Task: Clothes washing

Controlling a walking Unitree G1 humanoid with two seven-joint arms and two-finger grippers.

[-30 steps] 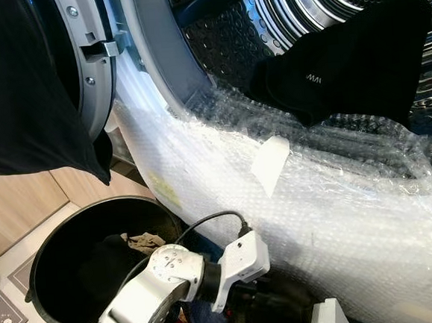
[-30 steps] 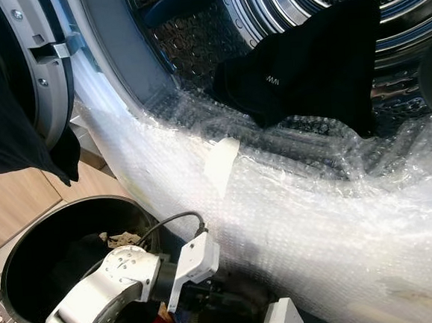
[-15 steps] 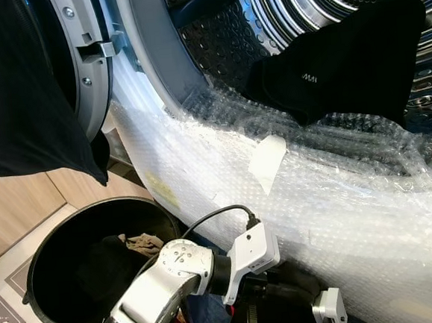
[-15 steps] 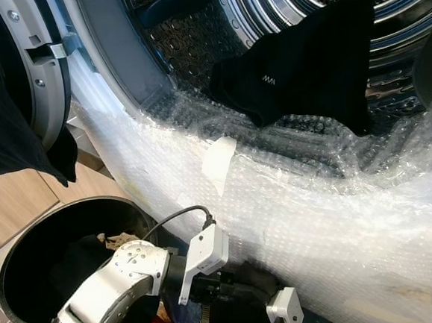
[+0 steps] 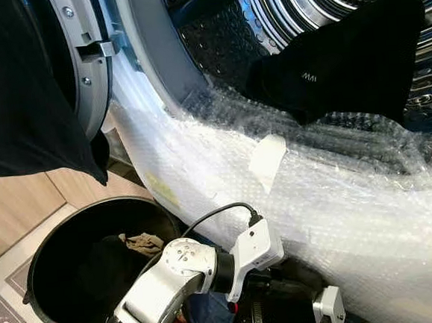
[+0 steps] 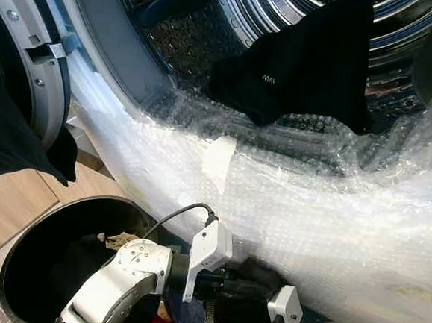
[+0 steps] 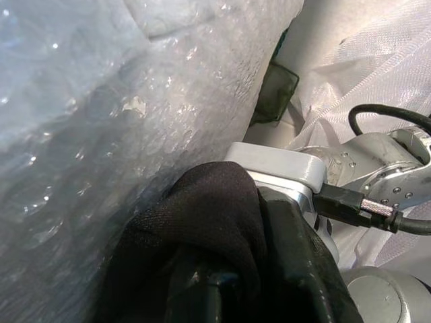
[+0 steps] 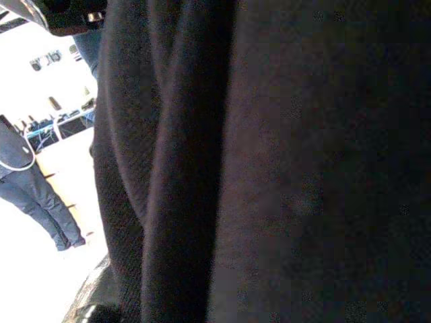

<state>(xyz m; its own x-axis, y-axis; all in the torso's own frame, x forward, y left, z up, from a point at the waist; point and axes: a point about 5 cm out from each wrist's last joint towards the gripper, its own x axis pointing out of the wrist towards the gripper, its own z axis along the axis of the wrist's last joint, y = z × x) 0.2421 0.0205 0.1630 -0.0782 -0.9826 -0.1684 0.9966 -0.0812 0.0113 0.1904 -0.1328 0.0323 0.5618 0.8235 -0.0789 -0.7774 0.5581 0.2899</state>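
A black garment (image 5: 350, 61) hangs over the lip of the open washing machine drum (image 5: 221, 41). Low in front of the machine, my left gripper (image 5: 271, 307) is buried in a second black garment (image 5: 284, 309). In the left wrist view that cloth (image 7: 202, 208) drapes over the left gripper (image 7: 202, 286), which looks shut on it. My right wrist (image 5: 328, 306) sits just to the right, against the same cloth. Dark fabric (image 8: 269, 168) lies right across the right wrist view.
Bubble wrap (image 5: 338, 197) covers the machine's front below the drum, with a white tape patch (image 5: 267, 160). Another black garment (image 5: 15, 87) hangs over the open door at left. A black basket (image 5: 36, 258) with a tan cloth (image 5: 142, 244) stands lower left. A person (image 8: 34, 195) stands far behind.
My left wrist has moved a little up and right, closer to the bubble wrap. The right wrist is still in view beside it. The drum garment has not moved.
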